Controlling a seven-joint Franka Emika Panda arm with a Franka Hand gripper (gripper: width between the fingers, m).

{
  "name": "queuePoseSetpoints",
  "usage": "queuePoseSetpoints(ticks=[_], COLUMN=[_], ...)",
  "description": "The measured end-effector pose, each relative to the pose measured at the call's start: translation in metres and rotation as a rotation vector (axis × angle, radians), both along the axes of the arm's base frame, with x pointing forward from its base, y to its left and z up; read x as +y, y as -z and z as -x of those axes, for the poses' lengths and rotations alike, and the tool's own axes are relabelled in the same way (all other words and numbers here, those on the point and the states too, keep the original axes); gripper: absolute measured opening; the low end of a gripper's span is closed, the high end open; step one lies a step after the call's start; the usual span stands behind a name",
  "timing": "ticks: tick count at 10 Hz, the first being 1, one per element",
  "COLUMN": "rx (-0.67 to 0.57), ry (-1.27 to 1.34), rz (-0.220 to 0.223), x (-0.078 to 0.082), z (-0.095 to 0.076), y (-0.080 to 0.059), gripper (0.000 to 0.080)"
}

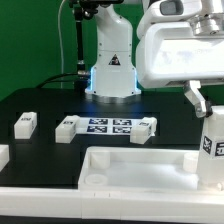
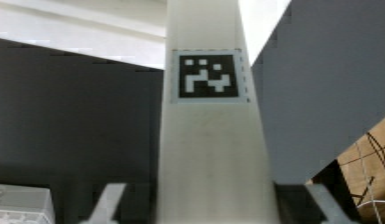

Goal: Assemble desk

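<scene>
One white leg [image 2: 210, 150] stands upright, gripped by the tool [image 2: 201, 208], at a corner of the panel [image 1: 130, 153] on the table [image 1: 40, 105].

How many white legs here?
5 legs: three at the exterior view's left of the marker board, one at its other end, one upright in the tool. Others may be hidden.

No words or numbers can be read. A black-and-white square code tag [image 2: 208, 76] sits on the upright leg [image 2: 210, 150]. Similar tags mark the marker board [image 1: 108, 126] and a loose leg [image 1: 25, 124]. A triangular warning sign [image 1: 112, 62] stands on the robot's base [image 1: 110, 85].
</scene>
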State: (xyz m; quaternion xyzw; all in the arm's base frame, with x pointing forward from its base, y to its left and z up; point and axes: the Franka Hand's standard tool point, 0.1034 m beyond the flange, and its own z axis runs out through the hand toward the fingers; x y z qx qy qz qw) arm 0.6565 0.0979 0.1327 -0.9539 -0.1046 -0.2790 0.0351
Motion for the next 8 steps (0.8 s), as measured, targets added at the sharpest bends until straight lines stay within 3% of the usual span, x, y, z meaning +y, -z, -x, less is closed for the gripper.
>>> queuePoseSetpoints(ticks=[1, 2, 3, 4, 5, 8], rx=[-0.010, -0.008, -0.008, -0.008, -0.008, -0.012], ry=[0.001, 0.001, 0.001, 0.001, 0.001, 0.000], rz=[-0.001, -0.001, -0.001, -0.001, -0.001, -0.001], x=[0.0000, -0.0001, -0.0001, -0.0001, -0.0001, 0.0000], z=[-0.0005, -0.0004, -0.0005, -0.0005, -0.0005, -0.0019], y=[-0.0002, -0.0001, -0.0001, -0.0001, -0.0001, -0.0067], gripper=[0.0291, 0.0343, 0.0505, 0.0505, 0.0618, 0.0648])
